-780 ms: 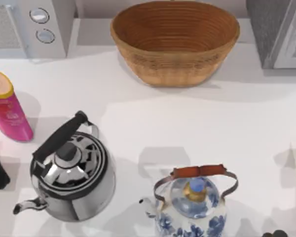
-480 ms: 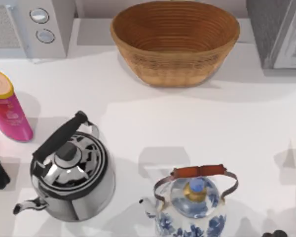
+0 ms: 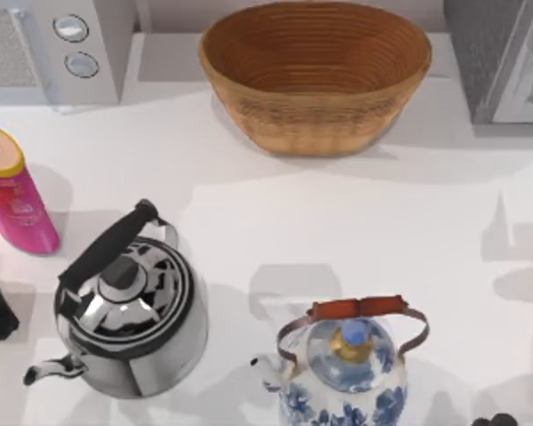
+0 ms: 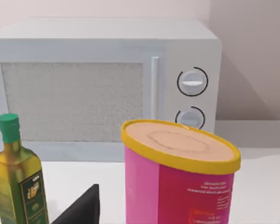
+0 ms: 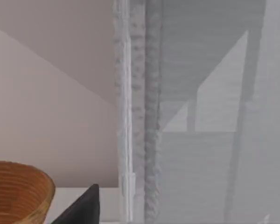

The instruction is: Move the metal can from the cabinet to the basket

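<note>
Top view: shadows at the table's [image 3: 355, 222] right edge have shifted.

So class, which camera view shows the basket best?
The top view: the whole basket sits at the table's back edge, its hollow visible. The right wrist view catches just a piece of its rim. The left wrist view faces a microwave.

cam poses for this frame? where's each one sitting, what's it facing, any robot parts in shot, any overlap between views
Top view: above the table, looking down at the basket, two kettles, pink canister and microwave; dark arm part at the left edge.
Left wrist view: low, facing the canister, an olive oil bottle and the microwave; one dark fingertip shows.
Right wrist view: facing the grey cabinet, basket rim beside it; one fingertip shows.
Shared: top and left wrist share canister and microwave; top and right wrist share basket.
</note>
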Controlling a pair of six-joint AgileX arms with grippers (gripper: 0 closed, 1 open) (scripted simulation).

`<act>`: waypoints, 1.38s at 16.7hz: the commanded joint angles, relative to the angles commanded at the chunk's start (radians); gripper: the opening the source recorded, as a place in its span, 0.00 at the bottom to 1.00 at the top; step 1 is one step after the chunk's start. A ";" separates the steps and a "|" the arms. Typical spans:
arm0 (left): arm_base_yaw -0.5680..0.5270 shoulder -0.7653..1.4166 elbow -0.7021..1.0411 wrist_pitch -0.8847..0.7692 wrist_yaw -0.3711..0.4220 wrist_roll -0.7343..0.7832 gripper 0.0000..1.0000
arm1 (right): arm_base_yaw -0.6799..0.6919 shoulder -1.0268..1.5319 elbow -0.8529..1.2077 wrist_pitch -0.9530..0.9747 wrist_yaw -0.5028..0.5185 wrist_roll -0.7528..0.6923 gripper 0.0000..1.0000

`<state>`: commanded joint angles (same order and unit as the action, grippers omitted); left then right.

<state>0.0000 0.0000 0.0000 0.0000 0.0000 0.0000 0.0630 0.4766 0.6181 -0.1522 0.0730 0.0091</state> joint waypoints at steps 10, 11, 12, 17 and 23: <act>0.000 0.000 0.000 0.000 0.000 0.000 1.00 | 0.089 0.624 0.820 -0.196 0.090 0.005 1.00; 0.000 0.000 0.000 0.000 0.000 0.000 1.00 | 0.096 0.672 0.883 -0.211 0.097 0.006 1.00; 0.000 0.000 0.000 0.000 0.000 0.000 1.00 | 0.102 0.715 0.940 -0.224 0.103 0.006 1.00; 0.000 0.000 0.000 0.000 0.000 0.000 1.00 | 0.121 0.845 1.115 -0.264 0.122 0.007 1.00; 0.000 0.000 0.000 0.000 0.000 0.000 1.00 | 0.118 0.847 1.121 -0.264 0.123 0.007 1.00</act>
<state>0.0000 0.0000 0.0000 0.0000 0.0000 0.0000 0.1806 1.3236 1.7388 -0.4162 0.1959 0.0157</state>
